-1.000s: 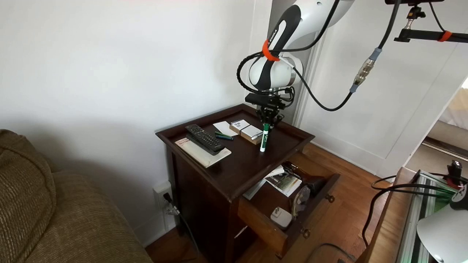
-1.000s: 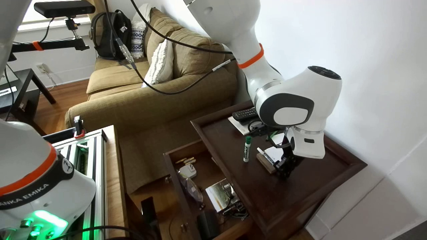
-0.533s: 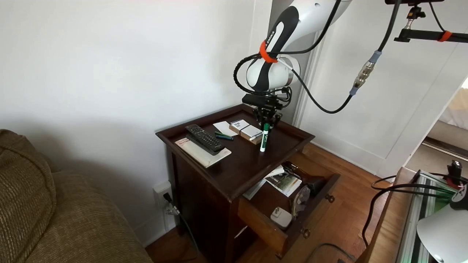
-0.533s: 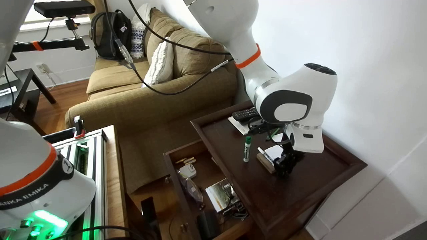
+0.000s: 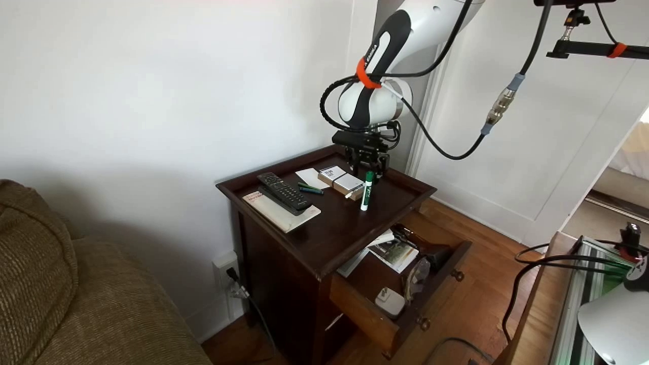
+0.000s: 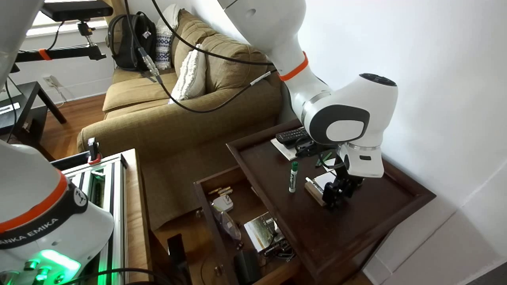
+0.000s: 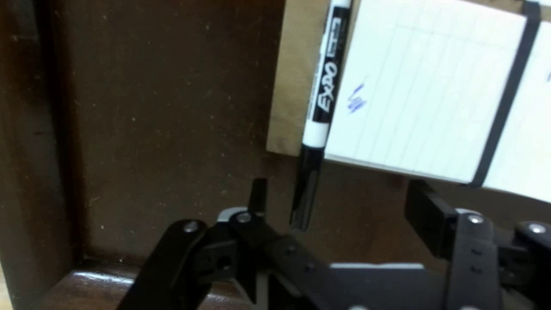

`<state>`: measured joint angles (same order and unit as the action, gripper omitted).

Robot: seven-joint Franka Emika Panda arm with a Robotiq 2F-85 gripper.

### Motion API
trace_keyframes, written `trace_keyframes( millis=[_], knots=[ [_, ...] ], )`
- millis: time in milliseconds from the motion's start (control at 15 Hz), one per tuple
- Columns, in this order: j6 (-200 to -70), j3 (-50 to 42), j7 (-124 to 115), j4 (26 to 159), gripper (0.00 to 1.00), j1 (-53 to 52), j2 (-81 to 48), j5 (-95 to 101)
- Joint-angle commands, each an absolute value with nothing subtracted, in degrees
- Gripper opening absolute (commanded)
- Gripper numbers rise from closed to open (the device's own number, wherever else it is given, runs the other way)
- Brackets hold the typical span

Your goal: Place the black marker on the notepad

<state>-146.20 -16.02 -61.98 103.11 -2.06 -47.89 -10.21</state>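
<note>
The black marker [image 7: 326,86], with white bands and a black cap, lies along one edge of the notepad [image 7: 413,99] in the wrist view. It covers the seam between a brown strip and the white lined sheet, and its cap sticks out past the notepad's edge. My gripper [image 7: 338,189] stands open around that cap. One of its fingers [image 7: 258,198] is close beside the cap; the opposite one is farther off. In both exterior views the gripper [image 5: 366,170] is low beside the notepad [image 6: 324,179], hiding part of the marker [image 6: 309,180].
A green marker [image 5: 366,195] stands upright near the notepad. Green and dark pens [image 5: 310,188], a white sheet [image 5: 308,176], a remote [image 5: 284,191] and a booklet [image 5: 281,218] lie on the table. A raised rim [image 6: 368,231] surrounds the tabletop. Below is an open drawer [image 6: 233,180].
The gripper has spread its fingers and let go of the black marker, which now sits lower at the notepad's edge. In an exterior view the arm has shifted slightly left.
</note>
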Motion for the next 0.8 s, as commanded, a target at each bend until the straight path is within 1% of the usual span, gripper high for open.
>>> trace_keyframes(
  millis=[0,400,733],
  knots=[
    [-146.6,-15.5,-62.0,103.3,1.0,-1.0,-47.4,-9.5],
    [-148.0,-13.5,-55.4,105.6,1.0,1.2,-44.3,-9.7],
    [-148.5,-10.6,-38.6,108.5,1.0,3.6,-39.4,-9.0]
  ],
)
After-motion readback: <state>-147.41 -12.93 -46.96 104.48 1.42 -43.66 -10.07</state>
